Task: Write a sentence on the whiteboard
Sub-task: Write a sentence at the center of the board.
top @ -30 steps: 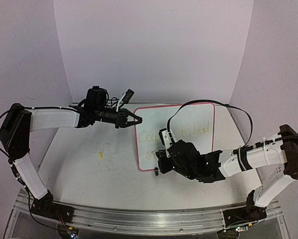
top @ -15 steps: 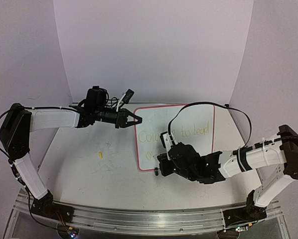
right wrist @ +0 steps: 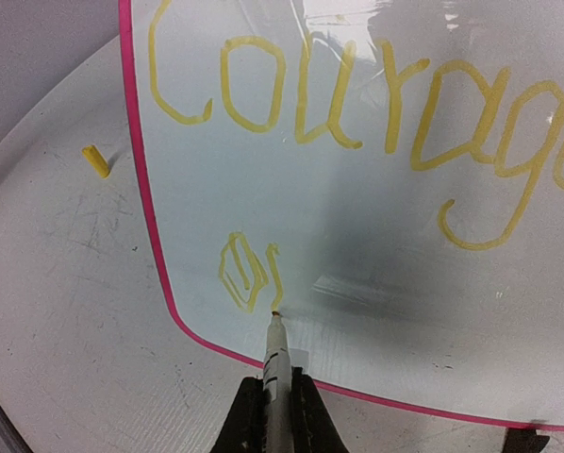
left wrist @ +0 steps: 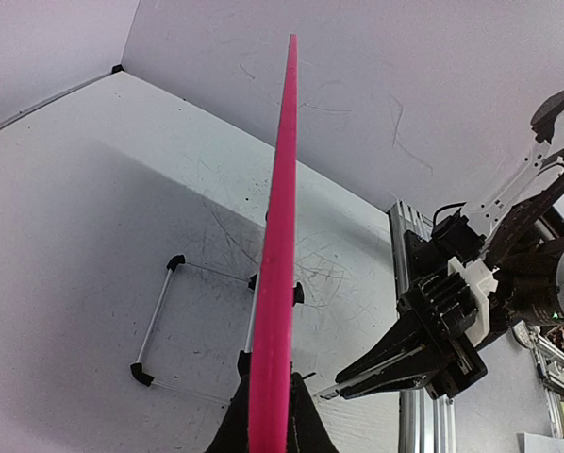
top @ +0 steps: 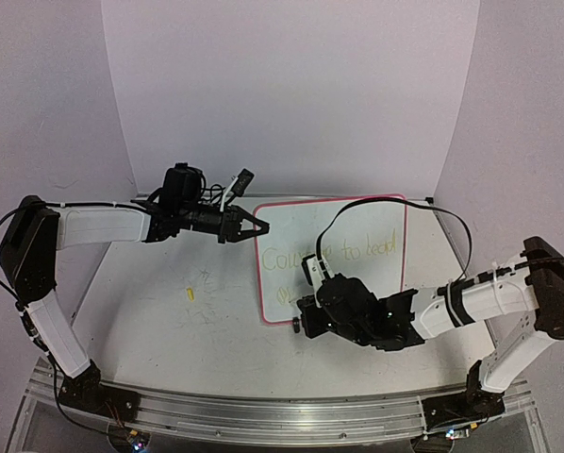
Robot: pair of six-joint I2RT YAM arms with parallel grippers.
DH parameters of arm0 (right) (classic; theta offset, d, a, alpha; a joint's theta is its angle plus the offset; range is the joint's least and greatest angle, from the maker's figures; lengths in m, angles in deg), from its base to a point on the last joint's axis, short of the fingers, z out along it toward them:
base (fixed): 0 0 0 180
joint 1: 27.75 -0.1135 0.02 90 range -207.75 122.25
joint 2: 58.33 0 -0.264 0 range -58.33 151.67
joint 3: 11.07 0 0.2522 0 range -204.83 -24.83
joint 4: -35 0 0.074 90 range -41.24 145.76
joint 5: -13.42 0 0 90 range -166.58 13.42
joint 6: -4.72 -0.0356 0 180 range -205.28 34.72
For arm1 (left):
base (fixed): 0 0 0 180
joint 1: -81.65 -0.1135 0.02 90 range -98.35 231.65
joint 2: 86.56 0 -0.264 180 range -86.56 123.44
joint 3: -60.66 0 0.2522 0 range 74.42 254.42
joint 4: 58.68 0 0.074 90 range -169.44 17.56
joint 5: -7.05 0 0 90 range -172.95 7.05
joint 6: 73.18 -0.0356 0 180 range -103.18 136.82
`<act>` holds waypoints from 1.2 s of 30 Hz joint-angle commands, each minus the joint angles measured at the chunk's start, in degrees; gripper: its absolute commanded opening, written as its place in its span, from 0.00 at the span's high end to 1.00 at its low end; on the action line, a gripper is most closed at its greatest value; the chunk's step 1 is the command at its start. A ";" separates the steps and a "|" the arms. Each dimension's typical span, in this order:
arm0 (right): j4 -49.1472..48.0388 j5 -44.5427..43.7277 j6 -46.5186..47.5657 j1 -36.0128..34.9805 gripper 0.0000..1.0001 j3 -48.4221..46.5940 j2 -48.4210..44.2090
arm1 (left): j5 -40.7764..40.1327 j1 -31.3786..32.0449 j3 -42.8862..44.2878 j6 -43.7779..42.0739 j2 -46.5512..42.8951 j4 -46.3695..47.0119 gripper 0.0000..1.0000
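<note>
The board stands propped right of centre on the bench, tilted back on its wire stand, and it has not shifted over the last second. The left tool stays clenched on the top left rim, and its wrist view shows the pink edge running straight up from between its fingers. The right arm has moved: its wrist has sunk a little toward the board's near edge and the cable loop above it has swung. That fits a pen stroke drawn downward. The right tool is clamped round a marker, whose tip touches the board low on the left side, just inside the rim. The sentence reads "Courage" in yellow along the first line, and the top view shows it carrying on as "to lead". Below it a second line is just started, with a small looped mark that the tip is now finishing. I cannot read it yet, and it may be one letter or two. By my reckoning the writing is past halfway, with most of the second line still to come and the left hold needed throughout. A plain pale backdrop curves round the cell on three sides. The bench is white and scuffed with fine scratches. A small yellow piece, likely the marker's cap, lies on it well left of the board.
</note>
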 commanded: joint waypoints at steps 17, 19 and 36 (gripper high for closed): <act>-0.71 -6.15 2.23 1.04 1.00 -3.65 -0.80 | -5.55 -0.18 -0.29 -3.62 -2.73 -1.39 1.00; -0.71 -6.57 2.22 1.19 1.00 -3.48 -1.22 | -5.55 -0.19 -0.29 -3.65 -2.63 -1.37 1.00; 0.95 -8.78 1.41 1.83 1.00 -2.00 -3.33 | -5.55 -0.19 -0.29 -3.76 -2.78 -1.39 1.00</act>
